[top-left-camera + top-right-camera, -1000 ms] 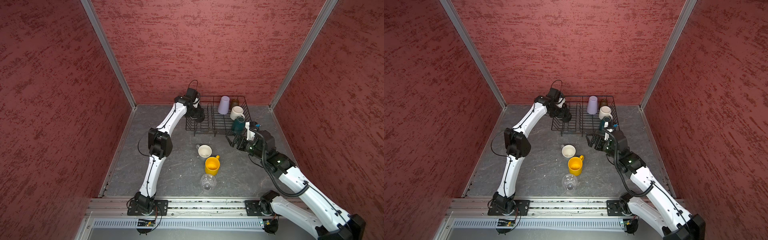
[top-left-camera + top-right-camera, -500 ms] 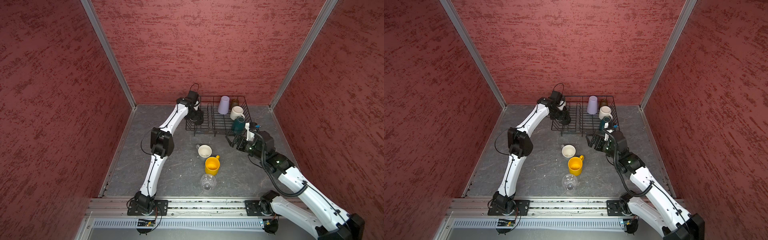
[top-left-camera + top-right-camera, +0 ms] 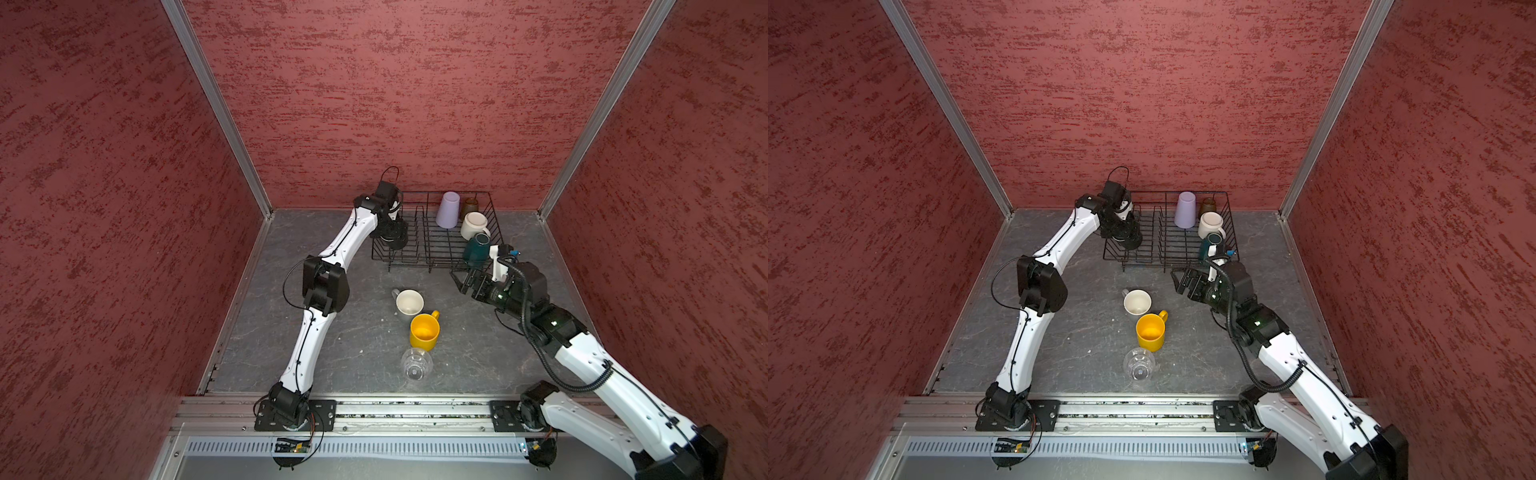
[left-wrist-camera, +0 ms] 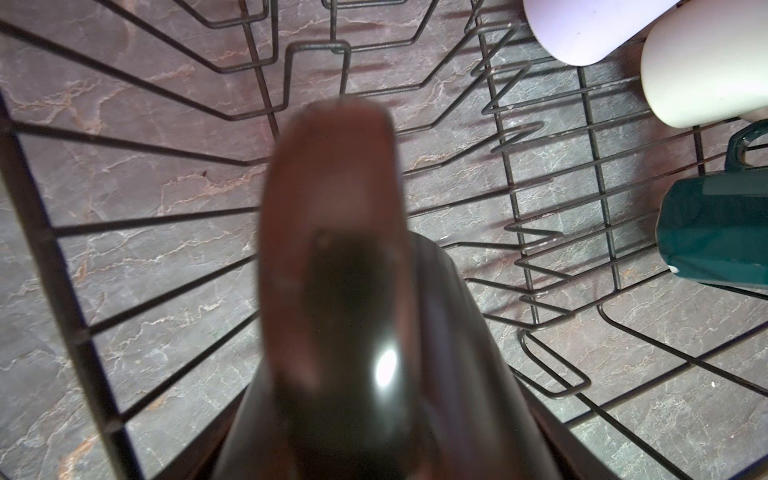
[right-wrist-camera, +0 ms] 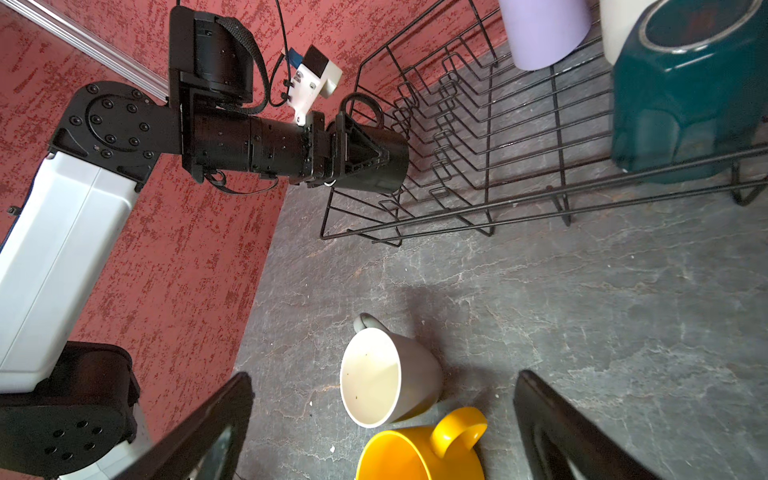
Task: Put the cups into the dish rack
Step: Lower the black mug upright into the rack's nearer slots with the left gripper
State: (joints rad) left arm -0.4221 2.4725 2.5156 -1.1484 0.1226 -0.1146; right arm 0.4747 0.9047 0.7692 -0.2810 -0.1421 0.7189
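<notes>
Left gripper (image 5: 368,156) clamped on black mug (image 5: 392,166), low over dish rack (image 3: 428,245), perhaps touching wire, right gripper (image 3: 464,281) spread wide, empty

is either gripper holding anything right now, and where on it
The left gripper holds the black mug across its body, at the dish rack's end; its handle is free. The right gripper is open and empty.

qty: 8 cups (image 3: 424,331), 1 rack (image 3: 420,250), 2 arms (image 3: 308,337)
</notes>
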